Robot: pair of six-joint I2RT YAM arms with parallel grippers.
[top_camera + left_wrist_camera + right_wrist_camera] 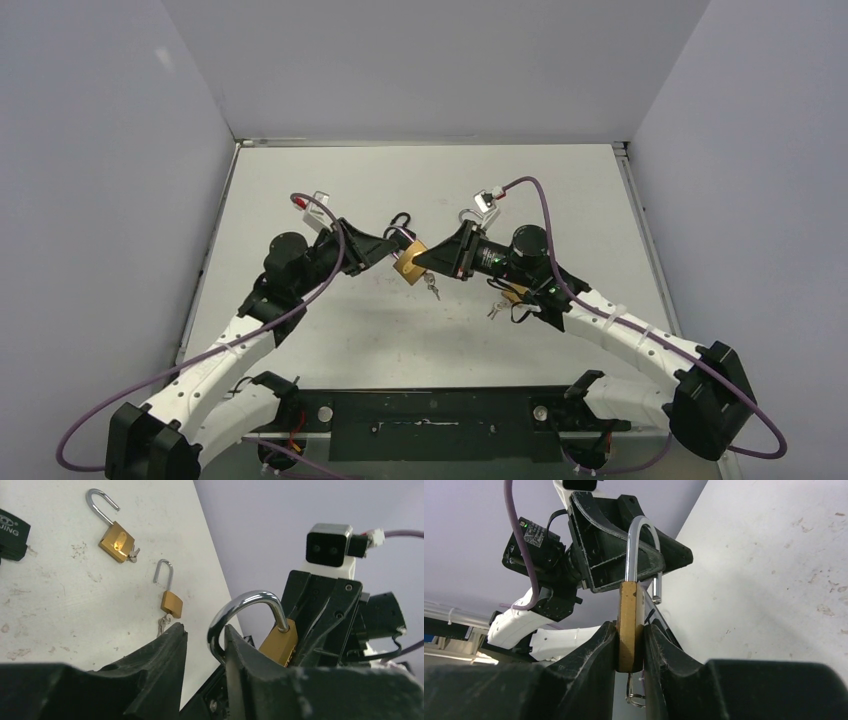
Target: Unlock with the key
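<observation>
Top external: I see scuffed white table (pixel 560 200), grey walls (pixel 430 60) on three sides.
Padlock (pixel 408 265): mid-table between both grippers, shackle open, key (pixel 432 290) dangling beneath.
Right gripper (pixel 630 630): clamped on the brass body.
Left gripper (pixel 202 630): fingers parted, shackle leg between them.
Other brass padlocks (pixel 116 540): two, open, lying on the table.

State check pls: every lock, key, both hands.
held padlock: shackle open, in the air
hanging key: dangling under it
large padlock: shackle open, large-lock key inserted
small padlock: shackle open, small-lock key at base
left hand: open, shackle leg between fingers
right hand: shut on held padlock
</observation>
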